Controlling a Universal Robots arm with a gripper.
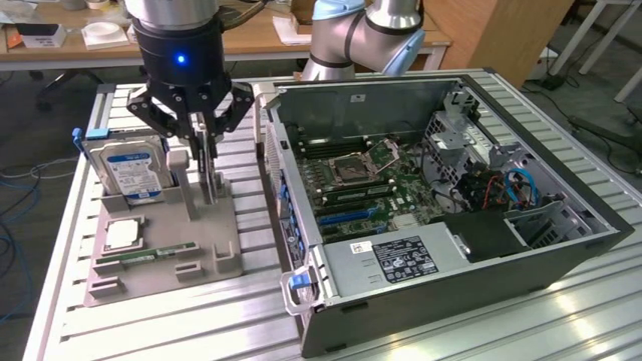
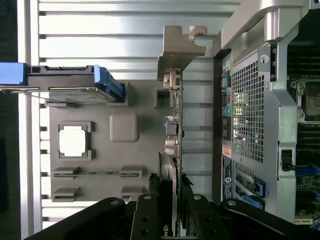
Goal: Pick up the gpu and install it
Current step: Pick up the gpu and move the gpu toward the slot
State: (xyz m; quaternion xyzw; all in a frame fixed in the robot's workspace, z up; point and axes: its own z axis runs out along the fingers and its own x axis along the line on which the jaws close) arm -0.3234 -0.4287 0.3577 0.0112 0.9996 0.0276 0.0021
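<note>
gpu thin, upright, edge-on, metal bracket

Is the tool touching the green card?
Touching. In the wrist view the tool squeezes both sides of the gpu, with no gap showing.

Your exterior view looks down from high and well back, with the open computer case at 3 o'clock and the grey holder at 9. Your wrist view faces straight down, close over that holder. Both share the holder, the upright gpu and the case's rear panel.
</note>
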